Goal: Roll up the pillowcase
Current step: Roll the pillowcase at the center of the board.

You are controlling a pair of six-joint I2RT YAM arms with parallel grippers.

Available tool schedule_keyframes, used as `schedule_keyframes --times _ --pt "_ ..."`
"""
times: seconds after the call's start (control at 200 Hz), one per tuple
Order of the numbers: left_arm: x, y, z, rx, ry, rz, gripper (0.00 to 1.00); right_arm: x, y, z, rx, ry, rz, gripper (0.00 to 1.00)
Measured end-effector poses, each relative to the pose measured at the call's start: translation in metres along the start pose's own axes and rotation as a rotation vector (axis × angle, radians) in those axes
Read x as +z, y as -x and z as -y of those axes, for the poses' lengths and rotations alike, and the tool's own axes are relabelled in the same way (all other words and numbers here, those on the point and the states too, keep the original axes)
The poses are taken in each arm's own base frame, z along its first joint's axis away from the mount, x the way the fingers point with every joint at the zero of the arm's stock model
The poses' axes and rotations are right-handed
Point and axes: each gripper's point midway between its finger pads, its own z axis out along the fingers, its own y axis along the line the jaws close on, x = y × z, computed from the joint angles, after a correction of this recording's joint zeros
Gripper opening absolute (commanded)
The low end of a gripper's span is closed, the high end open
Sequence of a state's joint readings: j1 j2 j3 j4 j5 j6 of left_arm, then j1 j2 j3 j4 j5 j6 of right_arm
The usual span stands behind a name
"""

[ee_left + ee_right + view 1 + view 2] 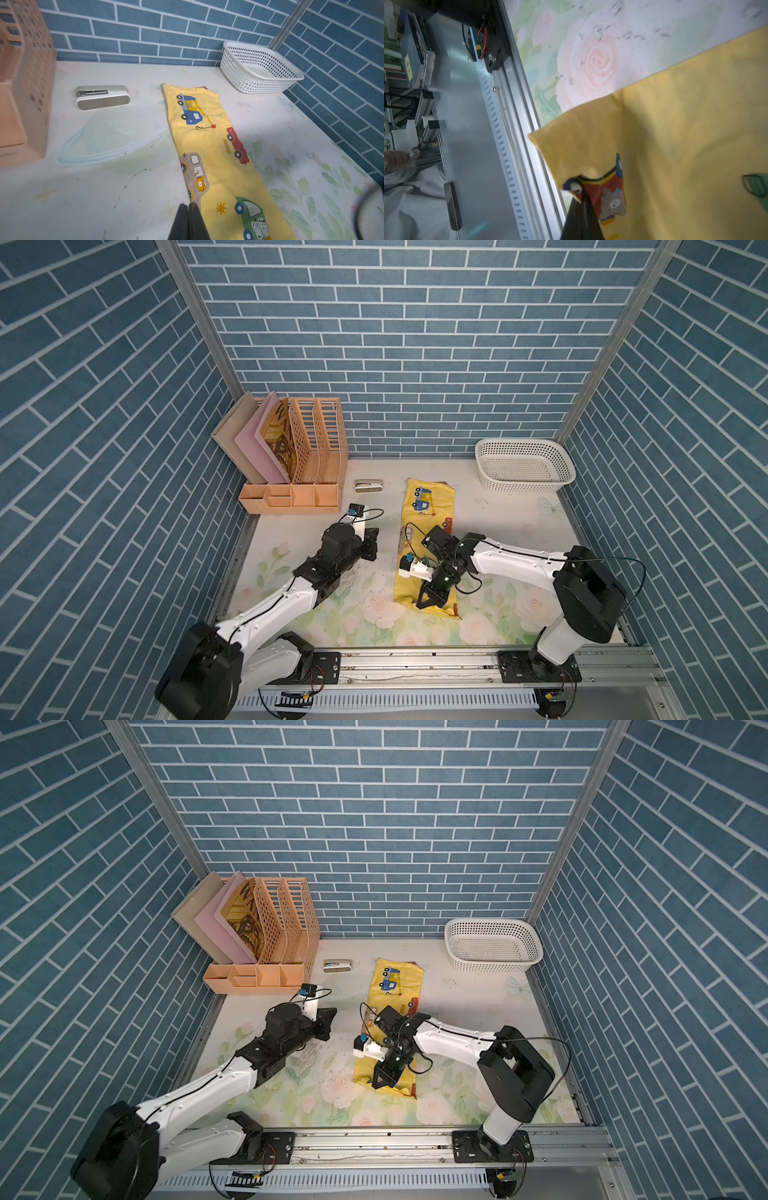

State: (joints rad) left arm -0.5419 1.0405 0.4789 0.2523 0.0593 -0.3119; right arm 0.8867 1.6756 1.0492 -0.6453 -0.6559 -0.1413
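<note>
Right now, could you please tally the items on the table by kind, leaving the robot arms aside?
pillowcase: 1
stapler: 1
white basket: 1
peach organizer: 1
folders leaning in it: 3
Total: 7

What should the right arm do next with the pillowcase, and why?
Probably fold the near end over toward the far end, starting the roll: the right gripper is shut on the near edge of the pillowcase, and the rest lies flat, unrolled.

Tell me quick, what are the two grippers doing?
Left gripper: closed, holding nothing.
Right gripper: closed on the near edge of the pillowcase.
</note>
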Motion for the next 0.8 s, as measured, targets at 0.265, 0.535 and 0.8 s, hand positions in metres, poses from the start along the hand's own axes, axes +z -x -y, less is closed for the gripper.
schedule_keyframes --times 0.265,0.535,0.8 --pt "-0.032 -0.033 0.001 0.013 -0.051 -0.008 0.13 -0.002 0.018 0.016 -0.018 -0.007 -0.009 0.0" --pt "-0.056 -0.074 0.058 0.086 -0.276 -0.035 0.2 -0.003 0.016 0.039 0.004 -0.024 -0.02 0.0" --pt "-0.045 -0.124 0.06 0.075 -0.264 -0.208 0.2 -0.006 0.015 0.055 0.011 -0.062 -0.021 0.0"
